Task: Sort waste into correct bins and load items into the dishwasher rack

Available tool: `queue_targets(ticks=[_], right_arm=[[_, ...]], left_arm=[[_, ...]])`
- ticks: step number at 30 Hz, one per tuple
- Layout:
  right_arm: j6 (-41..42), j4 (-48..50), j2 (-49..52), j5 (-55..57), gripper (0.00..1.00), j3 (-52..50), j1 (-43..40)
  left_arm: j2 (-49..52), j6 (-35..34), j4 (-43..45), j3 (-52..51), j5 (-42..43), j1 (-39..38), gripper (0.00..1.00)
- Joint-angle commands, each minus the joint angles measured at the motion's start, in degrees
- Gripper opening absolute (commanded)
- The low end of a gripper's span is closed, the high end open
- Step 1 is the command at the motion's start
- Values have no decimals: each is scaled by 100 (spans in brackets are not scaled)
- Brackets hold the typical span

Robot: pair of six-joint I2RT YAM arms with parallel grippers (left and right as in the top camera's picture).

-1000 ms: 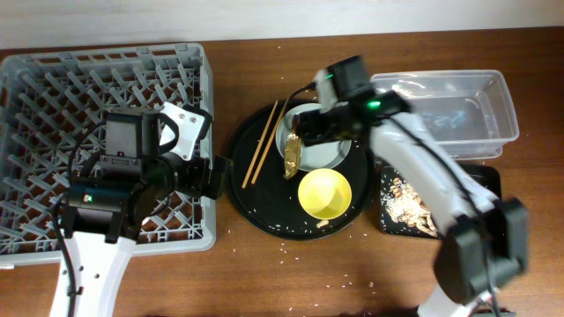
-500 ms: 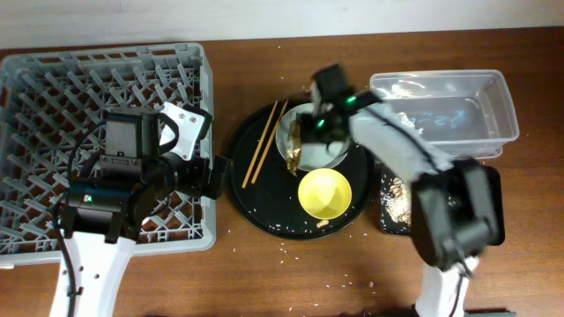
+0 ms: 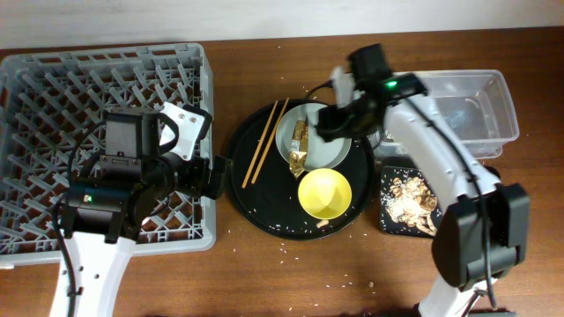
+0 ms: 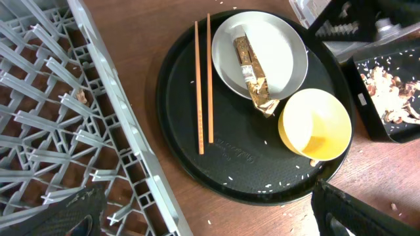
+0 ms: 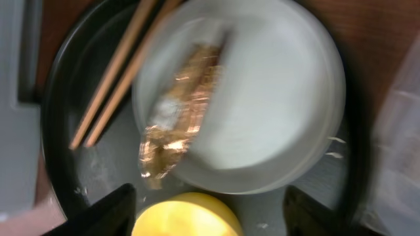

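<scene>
Your right gripper [image 5: 213, 200] hovers spread and empty over the gold foil wrapper [image 4: 252, 69] lying on the grey plate [image 4: 285, 49] inside the round black tray [image 4: 177, 131], seemingly lining up a pick, while your left gripper [image 4: 210, 213] hangs open beside that tray.

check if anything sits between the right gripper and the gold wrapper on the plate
Nothing visible does. The gold wrapper lies uncovered on the plate, one end over the rim. The chopsticks lie apart from it on the round tray. The right gripper hangs open above.
</scene>
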Motion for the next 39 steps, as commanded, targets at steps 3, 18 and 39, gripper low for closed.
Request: queue_targets(ticks=[3,18,39], right_arm=[[949,820,640,1681,79,-24,935],[2900,-289,-284,1534,4,778,-839],[776,-1322,-5160,2800,98,-232,363]], left_arm=[[-17,-68,-11,57,-35,-7,99],[-17,-68,-11,57,-35,-7,99],[-17,-68,-11,57,-35,-7,99]])
